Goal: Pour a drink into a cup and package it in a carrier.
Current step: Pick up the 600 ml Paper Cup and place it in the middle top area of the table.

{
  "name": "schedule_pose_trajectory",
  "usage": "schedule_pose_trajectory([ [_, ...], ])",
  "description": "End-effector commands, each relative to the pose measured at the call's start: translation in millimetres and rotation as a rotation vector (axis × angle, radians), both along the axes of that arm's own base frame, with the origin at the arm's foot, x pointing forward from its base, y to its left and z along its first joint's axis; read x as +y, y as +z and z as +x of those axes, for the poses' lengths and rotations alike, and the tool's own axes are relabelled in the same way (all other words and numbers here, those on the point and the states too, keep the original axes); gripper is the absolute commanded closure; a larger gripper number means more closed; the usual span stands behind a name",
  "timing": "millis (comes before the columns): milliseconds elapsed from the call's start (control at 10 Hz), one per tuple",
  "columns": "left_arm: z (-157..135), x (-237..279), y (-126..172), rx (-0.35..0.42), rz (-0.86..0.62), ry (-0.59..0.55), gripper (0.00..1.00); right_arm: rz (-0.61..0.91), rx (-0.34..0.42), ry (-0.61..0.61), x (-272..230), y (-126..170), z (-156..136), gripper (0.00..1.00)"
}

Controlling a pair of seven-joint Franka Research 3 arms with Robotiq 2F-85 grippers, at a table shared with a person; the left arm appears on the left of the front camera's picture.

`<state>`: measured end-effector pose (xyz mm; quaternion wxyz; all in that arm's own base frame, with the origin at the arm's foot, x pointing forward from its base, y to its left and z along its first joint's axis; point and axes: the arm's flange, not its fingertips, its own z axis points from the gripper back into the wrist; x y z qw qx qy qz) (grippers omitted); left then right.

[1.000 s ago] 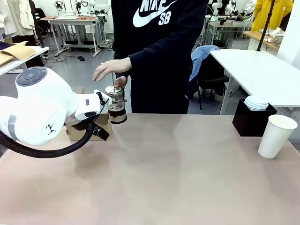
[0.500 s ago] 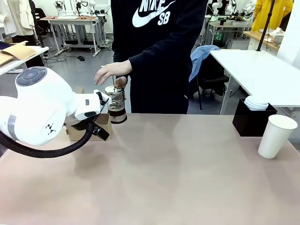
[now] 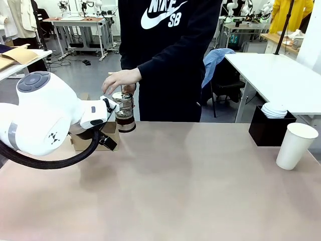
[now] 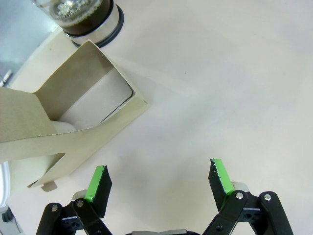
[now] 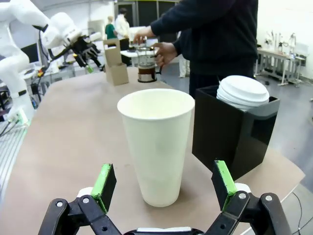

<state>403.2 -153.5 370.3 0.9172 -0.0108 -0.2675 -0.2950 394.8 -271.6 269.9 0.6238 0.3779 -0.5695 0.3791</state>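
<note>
The drink is dark brown in a clear glass jug at the table's far left edge; a person's hand rests over its plunger, the other behind it. Beside the jug stands the brown cardboard carrier, half hidden by my left arm. In the left wrist view my left gripper hangs open over bare table, with the carrier just beyond its left finger and the jug farther off. The tall white cup stands at the far right. My right gripper is open, fingers still short of the cup.
A black square box holding white lids stands just behind the cup, close to the table's right edge. The person stands at the far side behind the jug. The broad middle of the table is bare.
The person's upper hand has come down and slightly right onto the jug's top. My left arm, the cup and the carrier have stayed where they were.
</note>
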Motion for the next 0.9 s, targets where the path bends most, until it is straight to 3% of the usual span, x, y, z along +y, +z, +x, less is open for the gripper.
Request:
schedule_pose_trajectory([
  [0, 0, 1, 0, 0.001, -0.002, 0.001, 0.0, -0.014, -0.034, -0.053, 14, -9, 10, 0.0],
  [800, 0, 1, 0, 0.001, -0.002, 0.001, 0.0, 0.057, -0.02, -0.066, 70, -45, 25, 0.0],
])
